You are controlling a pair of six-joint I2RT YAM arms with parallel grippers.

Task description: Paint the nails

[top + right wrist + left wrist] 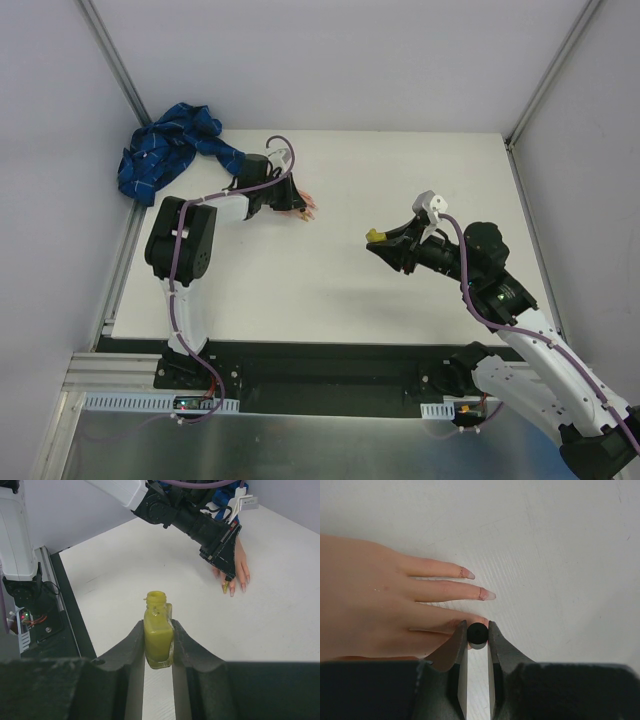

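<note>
White table (330, 290); left hand (477, 629) pinches one black handle (477, 636), perhaps a brush; right hand (159, 626) clasps one yellow bottle (158, 637).

A white table (560, 555), matt, with fine ribbing. A mannequin hand (365, 605) of smooth, sheened plastic skin; nails (467, 573) glossier. Crumpled blue plaid cloth (165, 150) at the table's ten o'clock. The right gripper (158, 625), dark grainy matt plastic, clasps a glossy translucent yellow bottle (158, 640). The left gripper (477, 626) pinches a matt black cap (477, 636).
</note>
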